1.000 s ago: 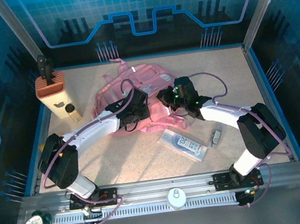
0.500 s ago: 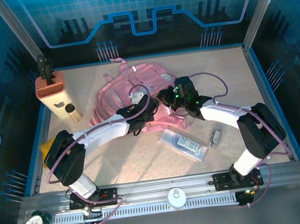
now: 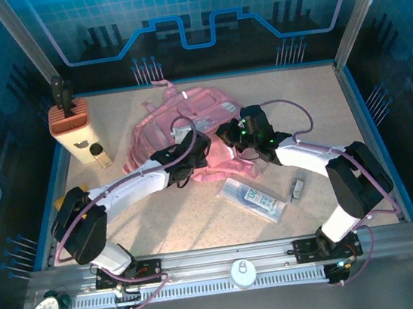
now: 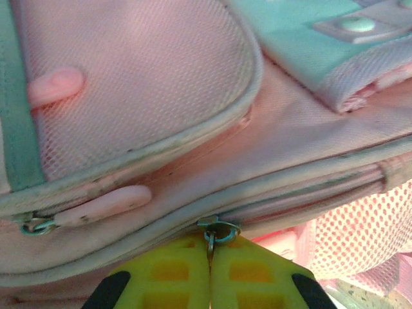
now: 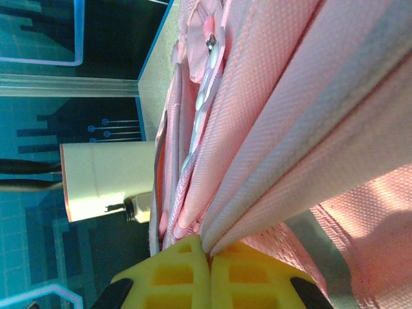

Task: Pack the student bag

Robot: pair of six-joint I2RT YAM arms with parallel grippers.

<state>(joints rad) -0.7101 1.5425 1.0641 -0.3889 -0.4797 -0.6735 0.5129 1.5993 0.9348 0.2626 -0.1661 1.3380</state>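
The table [image 3: 199, 216] carries the pink student bag [image 3: 200, 106], which lies flat midway between the left and right edges, toward the far edge. The left arm [image 3: 127, 186] reaches low from the near-left corner toward the table's middle, its wrist over the bag's near side. The right arm [image 3: 306, 158] bends from the near-right corner inward to the bag's near-right side. The right end effector [image 5: 207, 252] has its yellow pads pressed together on a fold of the bag's pink fabric. The left end effector [image 4: 210, 261] pinches a small metal zipper pull [image 4: 217, 230] on the bag's seam, with the bag directly ahead of it.
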